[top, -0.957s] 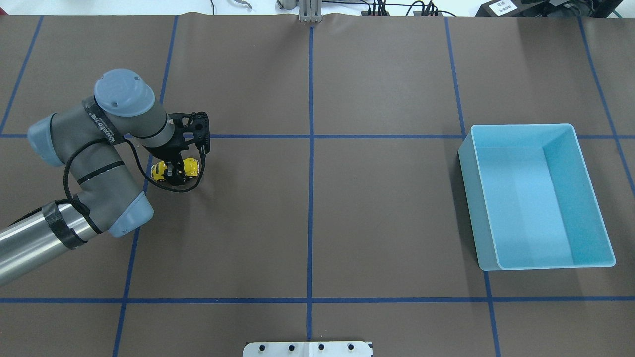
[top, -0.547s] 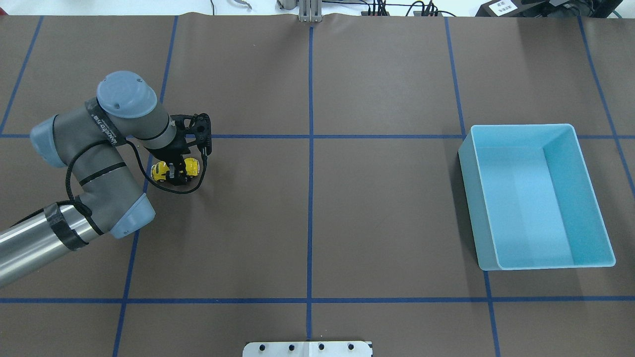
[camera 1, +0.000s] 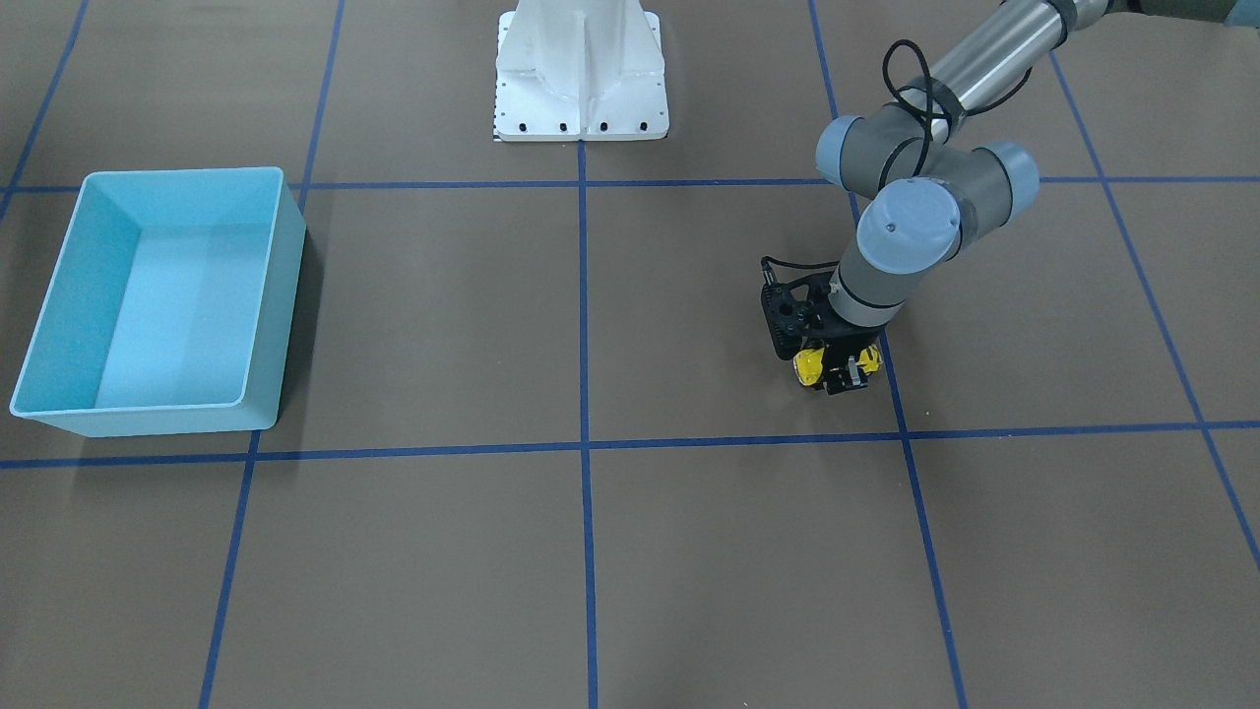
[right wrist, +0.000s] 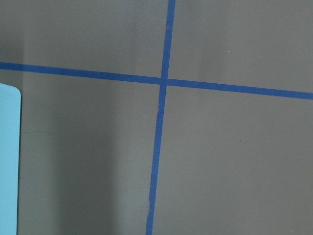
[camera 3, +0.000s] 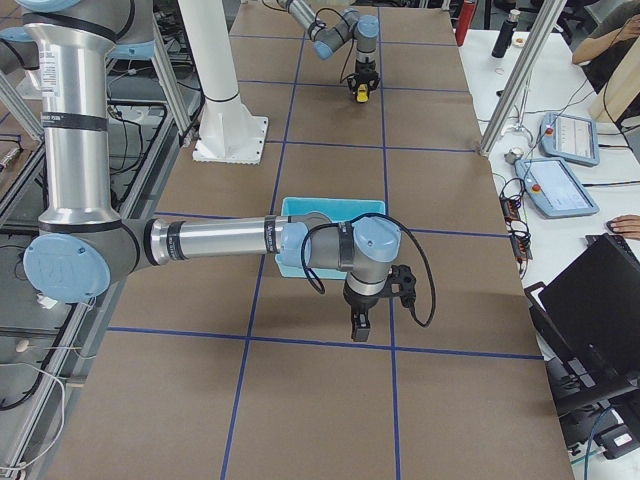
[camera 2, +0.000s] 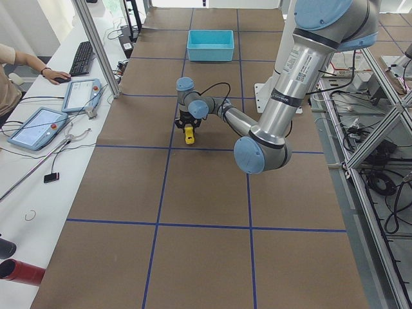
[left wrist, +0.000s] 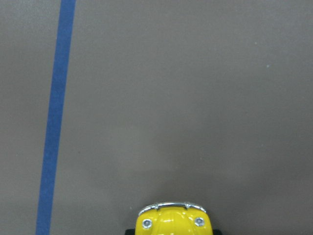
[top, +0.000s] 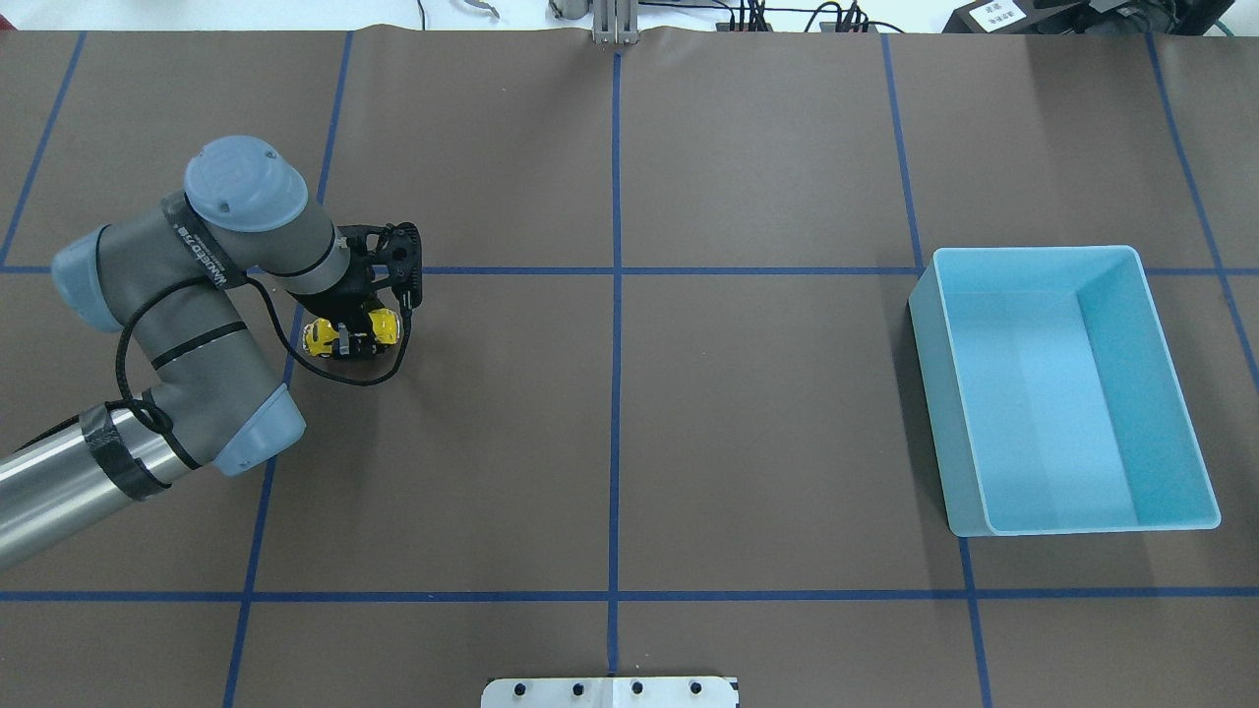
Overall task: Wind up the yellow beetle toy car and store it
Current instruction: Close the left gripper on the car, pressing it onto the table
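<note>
The yellow beetle toy car [top: 384, 325] is at the table's left, gripped across its middle by my left gripper [top: 352, 340], which is shut on it, low at the brown table surface. Yellow shows on both sides of the black fingers. It also shows in the front view [camera 1: 809, 365] under the left gripper [camera 1: 838, 374], in the left side view [camera 2: 188, 135], far off in the right side view [camera 3: 360, 96], and its silvery bumper in the left wrist view [left wrist: 172, 221]. My right gripper [camera 3: 357, 326] shows only in the right side view, past the bin; whether it is open I cannot tell.
An empty blue bin [top: 1033, 252] stands at the table's right, also in the front view [camera 1: 182, 174] and as a corner in the right wrist view [right wrist: 7, 156]. Blue tape lines grid the brown mat. The white robot base [camera 1: 581, 69] stands at the near edge.
My left gripper with the car has hardly moved. The bin has not moved.
</note>
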Action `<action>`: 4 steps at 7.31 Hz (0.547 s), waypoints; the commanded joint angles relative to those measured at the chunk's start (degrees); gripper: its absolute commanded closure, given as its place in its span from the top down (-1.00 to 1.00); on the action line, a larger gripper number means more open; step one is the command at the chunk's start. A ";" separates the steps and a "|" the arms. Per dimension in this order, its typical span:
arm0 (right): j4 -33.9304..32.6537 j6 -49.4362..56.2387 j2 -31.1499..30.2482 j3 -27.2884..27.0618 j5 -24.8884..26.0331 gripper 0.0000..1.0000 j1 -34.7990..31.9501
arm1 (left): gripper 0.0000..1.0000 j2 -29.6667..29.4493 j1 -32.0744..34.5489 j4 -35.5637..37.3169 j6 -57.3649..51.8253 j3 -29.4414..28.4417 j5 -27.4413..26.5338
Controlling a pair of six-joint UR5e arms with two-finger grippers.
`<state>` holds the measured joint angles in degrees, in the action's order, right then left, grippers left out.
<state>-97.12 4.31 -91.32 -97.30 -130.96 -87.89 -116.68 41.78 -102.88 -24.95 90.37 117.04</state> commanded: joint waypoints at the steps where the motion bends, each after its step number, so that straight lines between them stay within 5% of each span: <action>1: 0.00 0.09 0.09 -0.09 0.00 1.00 0.00 | -0.94 2.75 0.15 -0.13 -5.93 5.76 -0.32; 4: 0.00 0.00 0.27 -0.09 0.00 1.00 0.00 | -0.98 11.36 0.15 -2.92 -8.08 12.89 0.21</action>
<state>-97.12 4.32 -91.15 -97.37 -130.96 -87.89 -108.74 41.92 -103.85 -31.72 100.98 117.03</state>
